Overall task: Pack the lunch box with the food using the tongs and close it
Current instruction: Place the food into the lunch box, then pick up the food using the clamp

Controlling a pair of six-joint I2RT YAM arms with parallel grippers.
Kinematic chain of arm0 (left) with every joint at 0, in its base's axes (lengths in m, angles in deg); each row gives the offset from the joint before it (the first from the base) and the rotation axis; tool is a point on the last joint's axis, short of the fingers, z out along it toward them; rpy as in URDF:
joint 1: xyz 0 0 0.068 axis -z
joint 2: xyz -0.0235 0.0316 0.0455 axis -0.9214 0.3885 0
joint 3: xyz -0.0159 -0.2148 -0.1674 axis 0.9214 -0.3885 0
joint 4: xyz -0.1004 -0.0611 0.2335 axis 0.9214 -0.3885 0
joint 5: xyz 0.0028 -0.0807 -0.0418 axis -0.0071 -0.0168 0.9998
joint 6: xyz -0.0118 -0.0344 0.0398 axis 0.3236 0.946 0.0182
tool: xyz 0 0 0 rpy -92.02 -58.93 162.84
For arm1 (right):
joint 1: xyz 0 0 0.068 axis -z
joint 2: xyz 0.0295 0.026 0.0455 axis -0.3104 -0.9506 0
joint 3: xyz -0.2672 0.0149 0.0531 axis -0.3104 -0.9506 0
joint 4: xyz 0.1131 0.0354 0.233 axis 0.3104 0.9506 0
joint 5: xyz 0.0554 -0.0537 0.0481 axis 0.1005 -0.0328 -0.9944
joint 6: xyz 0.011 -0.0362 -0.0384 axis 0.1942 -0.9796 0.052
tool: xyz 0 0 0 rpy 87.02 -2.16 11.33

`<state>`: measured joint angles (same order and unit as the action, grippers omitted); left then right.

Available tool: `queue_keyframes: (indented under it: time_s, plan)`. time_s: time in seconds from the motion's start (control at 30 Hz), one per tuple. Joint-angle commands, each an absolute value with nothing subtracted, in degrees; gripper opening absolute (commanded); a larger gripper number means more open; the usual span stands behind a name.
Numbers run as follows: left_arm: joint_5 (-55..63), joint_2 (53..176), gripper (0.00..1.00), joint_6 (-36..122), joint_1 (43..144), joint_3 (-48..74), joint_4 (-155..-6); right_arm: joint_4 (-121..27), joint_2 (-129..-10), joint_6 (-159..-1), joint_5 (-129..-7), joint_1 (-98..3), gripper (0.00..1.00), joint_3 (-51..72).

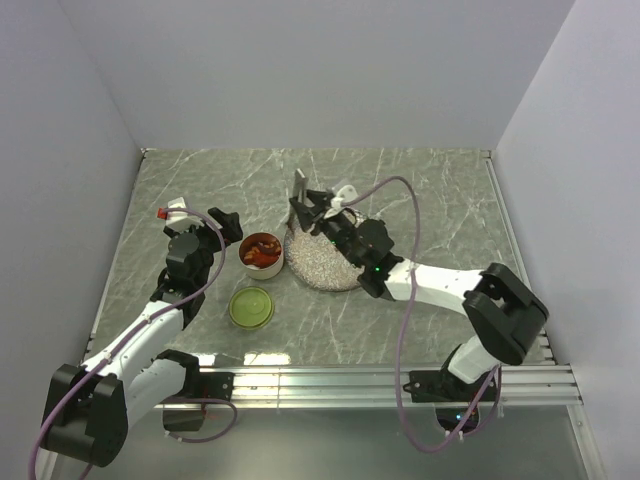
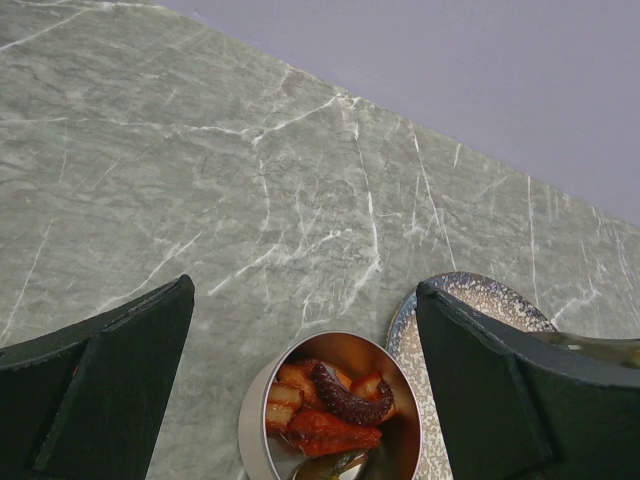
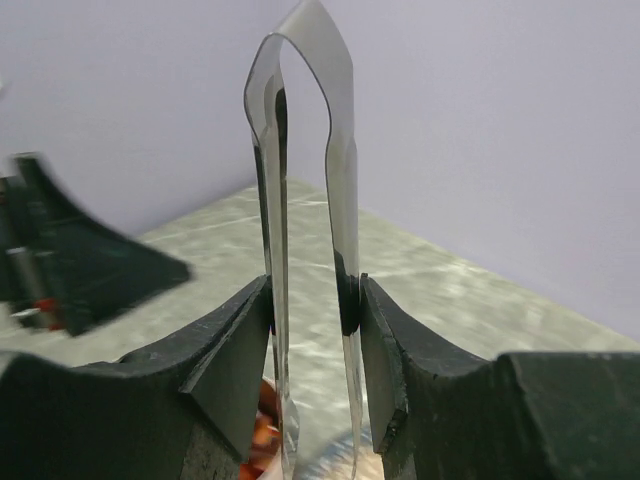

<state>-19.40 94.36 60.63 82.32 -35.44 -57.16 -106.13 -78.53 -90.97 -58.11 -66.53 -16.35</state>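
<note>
The lunch box (image 1: 262, 253), a small steel tin, stands open left of the speckled plate (image 1: 318, 268). Orange chunks and a dark curved strip of food (image 2: 335, 405) lie inside it (image 2: 262, 420). Its green lid (image 1: 251, 307) lies flat on the table just in front of it. My right gripper (image 1: 318, 215) hovers over the plate's far-left part, shut on the tongs (image 3: 340, 110), whose joined end (image 1: 299, 185) points up and away. The tongs' tips run out of the wrist view. My left gripper (image 2: 305, 290) hangs open just left of and above the tin.
The plate's rim (image 2: 480, 298) nearly touches the tin's right side. White walls enclose the marble table on the left, back and right. A metal rail (image 1: 400, 375) runs along the near edge. The right arm's cable (image 1: 405, 200) loops above the plate.
</note>
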Motion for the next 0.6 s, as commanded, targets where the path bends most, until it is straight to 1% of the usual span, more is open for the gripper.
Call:
queue_keyframes:
  time_s: [0.0, 0.1, 0.13, 0.17, 0.3, 0.57]
  plan:
    - [-20.0, 93.6, 0.99, 61.1, 82.0, -35.5, -55.1, -108.9, -73.3, -92.8, -48.4, -64.5, 0.47, -20.1]
    - [-19.8, 93.7, 1.0, 61.1, 82.0, -35.4, -55.1, -107.4, -70.6, -91.1, -42.6, -62.6, 0.47, -23.7]
    - [-19.8, 93.8, 1.0, 61.0, 81.9, -35.4, -55.1, -107.2, -69.4, -91.1, -40.6, -62.5, 0.47, -24.6]
    - [-19.9, 93.8, 0.99, 61.1, 81.9, -35.4, -55.0, -106.9, -68.8, -91.1, -35.9, -62.4, 0.47, -25.8]
    - [-19.7, 93.8, 1.0, 61.0, 81.9, -35.4, -55.0, -105.2, -67.2, -88.4, -27.9, -62.4, 0.47, -27.7]
    - [-19.6, 93.8, 0.99, 61.1, 81.9, -35.5, -54.9, -105.6, -70.4, -88.3, -18.4, -62.5, 0.48, -26.7]
